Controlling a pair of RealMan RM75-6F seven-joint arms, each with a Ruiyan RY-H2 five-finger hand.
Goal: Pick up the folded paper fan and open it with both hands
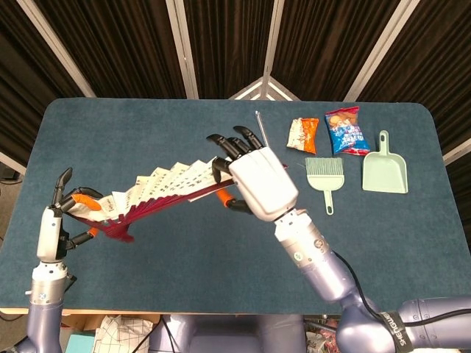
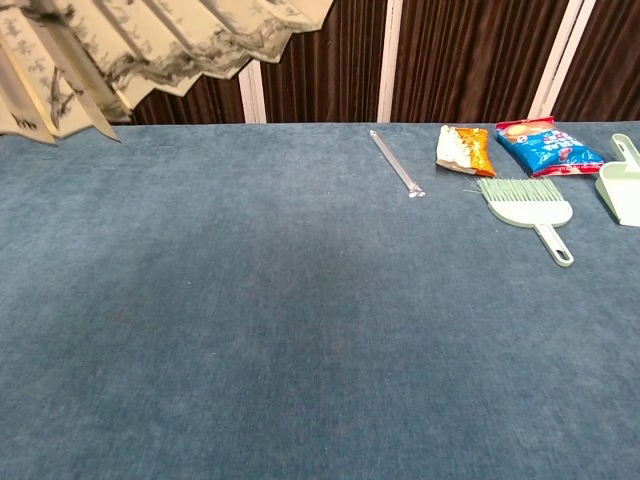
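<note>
Blue-topped table [image 1: 110, 132]; dark curtains [image 1: 118, 44] (pleated, seemingly) behind.

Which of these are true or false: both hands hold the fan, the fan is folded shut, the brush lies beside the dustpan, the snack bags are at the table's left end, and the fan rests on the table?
1. Both the left hand and the right hand hold the fan. True.
2. The fan is folded shut. False: its pleats are spread.
3. The brush lies beside the dustpan. True.
4. The snack bags are at the table's left end. False: they lie far right, by the brush.
5. The fan rests on the table. False: it is held above it.
</note>
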